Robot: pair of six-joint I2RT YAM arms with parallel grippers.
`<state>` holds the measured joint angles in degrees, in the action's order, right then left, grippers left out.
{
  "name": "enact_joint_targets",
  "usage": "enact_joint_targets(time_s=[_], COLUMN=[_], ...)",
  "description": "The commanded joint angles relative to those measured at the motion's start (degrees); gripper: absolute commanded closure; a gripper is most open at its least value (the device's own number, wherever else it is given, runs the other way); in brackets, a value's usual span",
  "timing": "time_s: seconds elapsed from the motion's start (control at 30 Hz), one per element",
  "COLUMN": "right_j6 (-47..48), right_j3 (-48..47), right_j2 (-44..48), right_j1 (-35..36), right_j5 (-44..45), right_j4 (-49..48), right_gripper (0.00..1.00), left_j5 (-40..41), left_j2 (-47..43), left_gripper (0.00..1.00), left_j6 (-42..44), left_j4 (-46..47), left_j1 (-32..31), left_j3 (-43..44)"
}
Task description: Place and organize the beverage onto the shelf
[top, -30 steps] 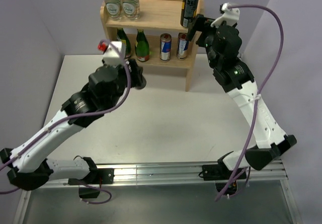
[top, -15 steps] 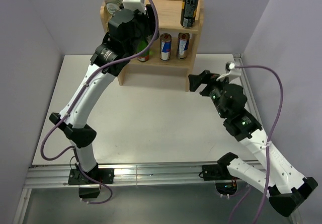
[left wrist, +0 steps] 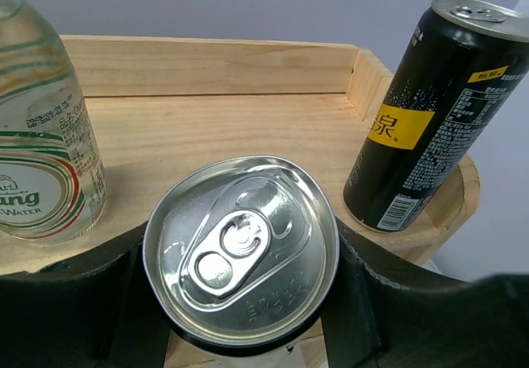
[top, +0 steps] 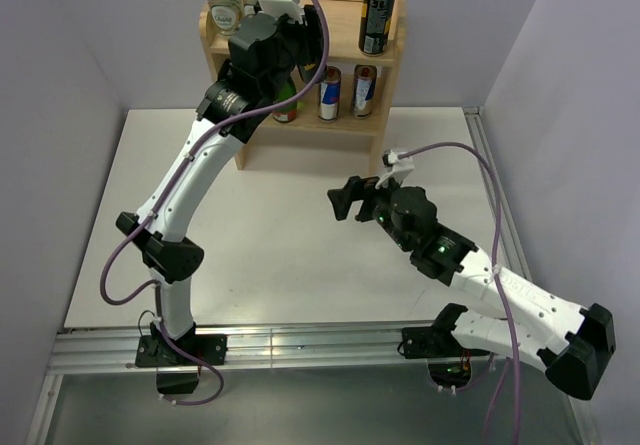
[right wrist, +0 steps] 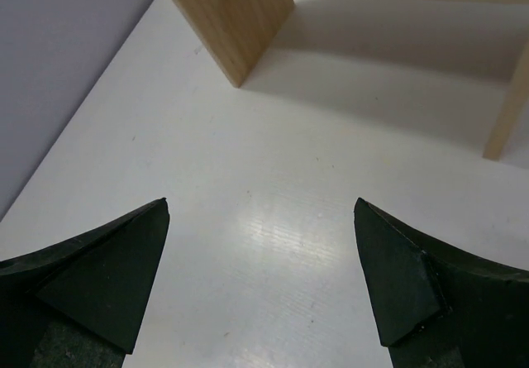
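Since half a second ago the right arm has pulled back from the shelf's right foot to mid-tabletop. The left arm has edged slightly right along the top board.

The left fingers (left wrist: 95, 302) are clamped on either side of a silver-topped can (left wrist: 241, 248). The can is seen from straight above, with its pull tab and pressed lid facing the wrist camera. No brand shows on it and the body is hidden. It is held upright with its long axis vertical, in the air in front of the shelf (top: 335, 27) top board.

Just left of it is a clear water bottle (left wrist: 41, 136) with green and red rings on the label. The label reads "…ang" and "WATER", and the rest is cut off. Just right is a tall black can (left wrist: 421, 112) with a yellow band bearing the character "泉", plus white small print and a barcode. It is upright in the right front corner against the raised rim.

The right fingers (right wrist: 99, 277) are spread wide and hold nothing — only white tabletop (right wrist: 273, 219) lies between them. They point toward the shelf and are well apart from it.

The shelf stands at the far edge of the tabletop with its long axis running left-right and its open front toward the arms. On the lower tier are two blue-and-silver cans (top: 329, 92) — their writing is too small to read.
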<state>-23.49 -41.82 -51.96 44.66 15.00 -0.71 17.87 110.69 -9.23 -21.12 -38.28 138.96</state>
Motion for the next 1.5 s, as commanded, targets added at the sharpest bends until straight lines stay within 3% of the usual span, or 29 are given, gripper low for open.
enact_joint_targets(time_s=[0.0, 0.2, 0.4, 0.7, 1.3, 1.37, 1.4, 1.47], right_j6=[5.81, 13.99, 16.19, 16.28, 17.25, 17.16, 17.24, 17.25], right_j3=[-9.56, -28.09, -37.88, -41.58, -39.48, -38.95, -38.86, -38.69], right_j2=[-4.44, -16.56, -24.31, -29.16, -27.4, -27.22, -27.22, -27.31], right_j1=[2.44, 2.62, 2.62, 3.06, 4.73, 4.73, 4.82, 4.82], right_j5=[2.04, 4.86, 4.94, 5.65, 8.46, 8.46, 8.2, 8.02], right_j4=[-8.16, -7.12, -6.58, -7.11, -8.78, -8.96, -8.87, -8.78], right_gripper=[0.0, 0.0, 0.0, 0.0, 0.0, 0.09, 0.25, 0.42], left_j5=[-1.08, -3.36, -4.94, -8.2, -13.38, -14.96, -15.58, -16.98], left_j2=[-7.58, -13.91, -17.87, -21.66, -23.24, -23.94, -24.03, -24.38], left_gripper=[1.0, 1.0, 1.0, 1.0, 1.0, 1.0, 1.0, 1.0], left_j6=[-1.22, -4.82, -8.16, -10.63, -14.4, -15.02, -15.55, -16.16], left_j4=[10.94, 7.16, 1.18, -1.99, -3.66, -3.22, -3.22, -3.74], left_j1=[0.58, 0.31, -0.39, -0.83, -1.27, -1.36, -1.27, -1.27], left_j3=[-0.51, -7.1, -10.27, -15.9, -24.08, -24.69, -24.87, -24.17])
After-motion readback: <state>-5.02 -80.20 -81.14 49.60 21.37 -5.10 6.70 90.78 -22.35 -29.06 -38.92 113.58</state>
